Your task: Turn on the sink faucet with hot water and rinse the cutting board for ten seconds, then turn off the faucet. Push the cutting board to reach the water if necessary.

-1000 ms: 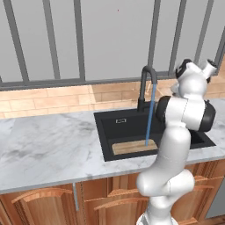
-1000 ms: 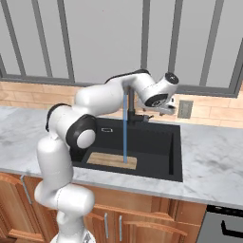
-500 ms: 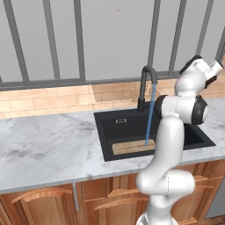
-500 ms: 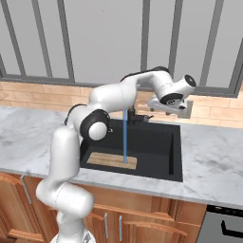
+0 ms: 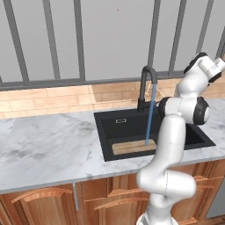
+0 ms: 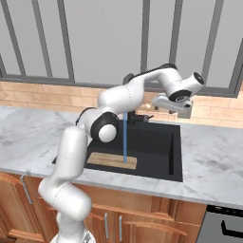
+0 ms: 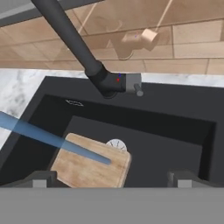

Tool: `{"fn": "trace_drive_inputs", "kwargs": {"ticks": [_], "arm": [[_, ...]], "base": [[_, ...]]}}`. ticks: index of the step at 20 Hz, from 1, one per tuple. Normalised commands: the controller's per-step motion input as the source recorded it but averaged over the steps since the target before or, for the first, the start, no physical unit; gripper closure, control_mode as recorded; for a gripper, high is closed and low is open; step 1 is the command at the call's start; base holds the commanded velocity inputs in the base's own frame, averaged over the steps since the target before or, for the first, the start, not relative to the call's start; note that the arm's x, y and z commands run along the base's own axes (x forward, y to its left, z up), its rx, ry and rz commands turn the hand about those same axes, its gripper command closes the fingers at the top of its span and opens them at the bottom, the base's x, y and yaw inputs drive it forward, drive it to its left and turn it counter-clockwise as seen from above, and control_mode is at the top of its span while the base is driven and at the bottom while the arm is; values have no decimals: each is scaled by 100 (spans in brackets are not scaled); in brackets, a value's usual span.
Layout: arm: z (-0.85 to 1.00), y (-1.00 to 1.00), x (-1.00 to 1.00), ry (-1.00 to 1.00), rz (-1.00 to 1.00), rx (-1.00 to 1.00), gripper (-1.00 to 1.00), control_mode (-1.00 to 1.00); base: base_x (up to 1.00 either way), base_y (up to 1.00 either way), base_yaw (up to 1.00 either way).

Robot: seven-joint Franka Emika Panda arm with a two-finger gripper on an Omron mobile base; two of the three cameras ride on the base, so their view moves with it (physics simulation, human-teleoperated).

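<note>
Light-blue water [image 5: 150, 115] from the sink faucet [image 5: 146, 86] lands on the cutting board [image 5: 133, 146] at the front edge of the sink [image 5: 121, 123], so rinsing is underway; gripper [image 6: 163, 104], jaws apart and empty, must next reach the lever to shut off.

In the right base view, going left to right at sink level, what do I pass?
Cutting board → water landing near the board's right end → bare sink floor → end effector, raised above the sink's right side.
</note>
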Motion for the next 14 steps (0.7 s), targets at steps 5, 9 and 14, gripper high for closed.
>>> {"fn": "trace_drive_inputs", "kwargs": {"ticks": [5, 9, 14], "arm": [[0, 0, 0, 0, 0, 0, -100, -100], [-19, 0, 0, 0, 0, 0, -100, -100], [-16, 0, 0, 0, 0, 0, -100, -100]], "base": [[0, 0, 0], [0, 0, 0], [0, 0, 0]]}}
